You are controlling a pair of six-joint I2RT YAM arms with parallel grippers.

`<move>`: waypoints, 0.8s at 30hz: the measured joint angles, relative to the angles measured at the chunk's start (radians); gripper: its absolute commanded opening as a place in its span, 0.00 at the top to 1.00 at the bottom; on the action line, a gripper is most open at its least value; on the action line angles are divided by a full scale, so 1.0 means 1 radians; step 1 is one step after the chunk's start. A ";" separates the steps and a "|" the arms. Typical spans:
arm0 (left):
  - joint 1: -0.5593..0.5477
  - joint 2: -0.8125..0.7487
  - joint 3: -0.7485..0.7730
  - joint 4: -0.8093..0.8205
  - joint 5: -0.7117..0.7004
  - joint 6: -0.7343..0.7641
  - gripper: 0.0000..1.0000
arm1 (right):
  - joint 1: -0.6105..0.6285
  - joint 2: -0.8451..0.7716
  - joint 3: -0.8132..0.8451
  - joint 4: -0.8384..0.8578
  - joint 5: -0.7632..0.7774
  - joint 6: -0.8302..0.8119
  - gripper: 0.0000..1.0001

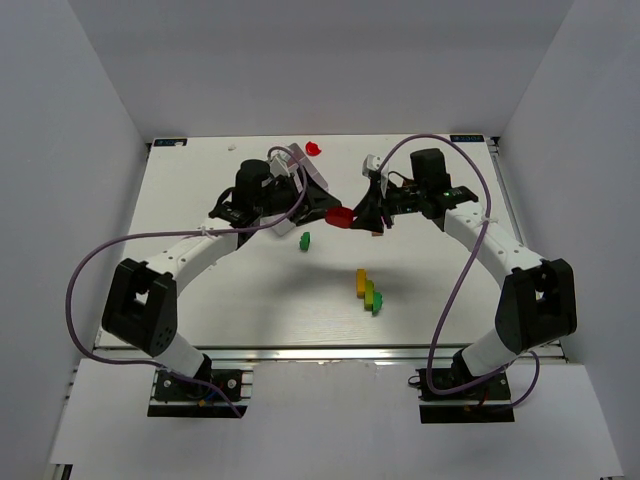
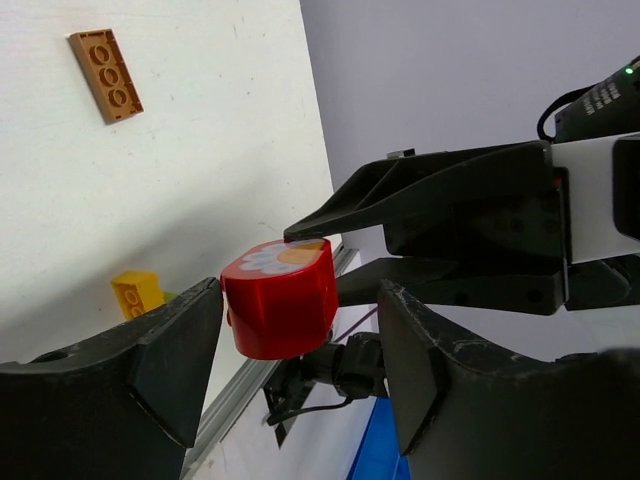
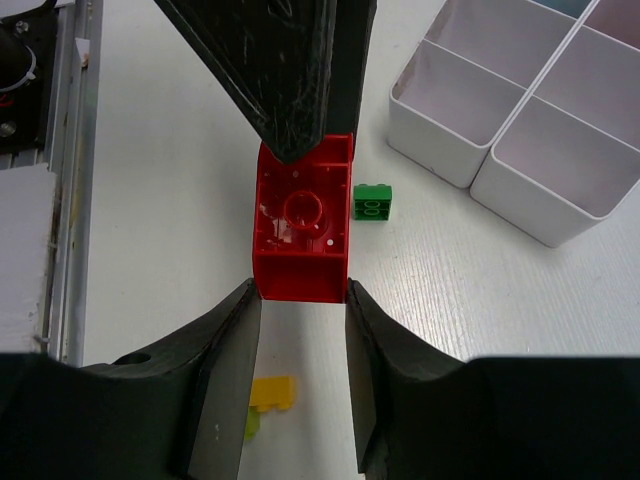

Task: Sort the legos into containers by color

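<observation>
My right gripper was closed on the red brick, a finger pressed flat to each side. The brick's hollow underside, with its round tube, faced my right wrist camera. My left gripper stood wide open around the same brick. One finger sat just beside it and the other well clear; I could not tell whether the near one touched. Only my left wrist view showed the brick's other face, printed with a white flower with an orange centre, and an orange plate on the table beyond my left jaws. My right wrist view showed the white tray beyond and right of my right jaws. It also showed a green brick on the table just right of the held brick, and a yellow brick between my right fingers, lower down.
</observation>
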 measured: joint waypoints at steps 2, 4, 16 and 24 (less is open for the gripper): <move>-0.003 0.007 0.000 -0.002 0.001 0.000 0.28 | 0.000 0.000 0.000 0.001 0.000 0.000 1.00; -0.005 0.014 0.000 -0.003 0.002 0.000 0.28 | 0.000 0.000 0.000 0.003 0.000 0.000 1.00; -0.010 0.027 0.000 -0.007 0.009 0.001 0.45 | 0.001 0.000 0.000 0.018 0.000 0.002 1.00; -0.011 0.031 0.000 -0.011 0.011 -0.003 0.76 | 0.001 0.000 0.000 0.020 0.008 0.002 0.90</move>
